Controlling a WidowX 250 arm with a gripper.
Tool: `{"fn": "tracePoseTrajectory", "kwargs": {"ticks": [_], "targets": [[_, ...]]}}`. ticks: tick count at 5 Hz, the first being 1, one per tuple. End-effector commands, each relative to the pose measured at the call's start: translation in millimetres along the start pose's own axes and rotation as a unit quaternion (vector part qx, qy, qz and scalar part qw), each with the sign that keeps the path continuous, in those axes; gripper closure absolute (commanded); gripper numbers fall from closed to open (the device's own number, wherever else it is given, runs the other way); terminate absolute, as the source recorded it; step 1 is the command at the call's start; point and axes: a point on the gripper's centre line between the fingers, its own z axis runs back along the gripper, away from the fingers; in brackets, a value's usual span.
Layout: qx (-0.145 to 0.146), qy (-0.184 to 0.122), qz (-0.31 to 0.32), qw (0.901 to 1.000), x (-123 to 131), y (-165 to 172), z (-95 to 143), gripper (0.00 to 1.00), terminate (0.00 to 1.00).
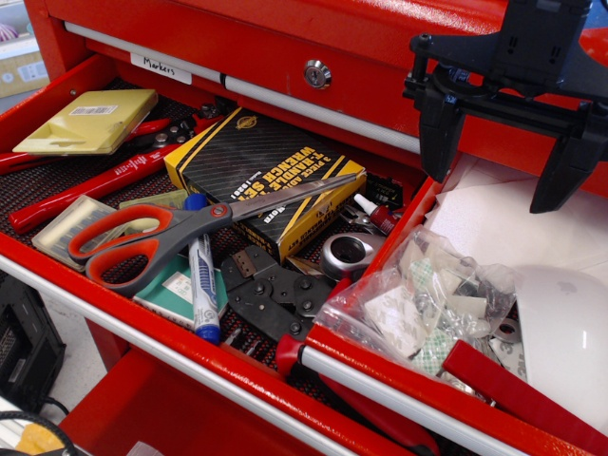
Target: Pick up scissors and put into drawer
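A red tool chest (285, 38) fills the view, with two drawers pulled out. The scissors (166, 237) lie in the wider drawer with black mesh liner (57, 176), handles toward its front rail, blades resting on a black-and-yellow wrench-set box (256, 161) and crossing a blue marker (202, 285). Right of the scissors is the paper-lined drawer (399, 404), holding a plastic bag of parts (427, 299); its right side is cut off. Above it hangs the black gripper (503, 157), fingers spread, empty, top cropped.
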Motion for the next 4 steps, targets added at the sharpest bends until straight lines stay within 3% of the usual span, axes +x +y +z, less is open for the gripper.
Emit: {"fn": "tracePoseTrajectory", "kwargs": {"ticks": [1, 3, 4], "targets": [[0.000, 0.000, 0.000, 1.0000, 0, 0, 0, 0.00, 0.00], [0.058, 0.004, -0.129, 0.9900, 0, 75, -22, 0.00, 0.00], [0.094, -0.023, -0.170, 0.9806, 0, 102, -33, 0.00, 0.00]]}}
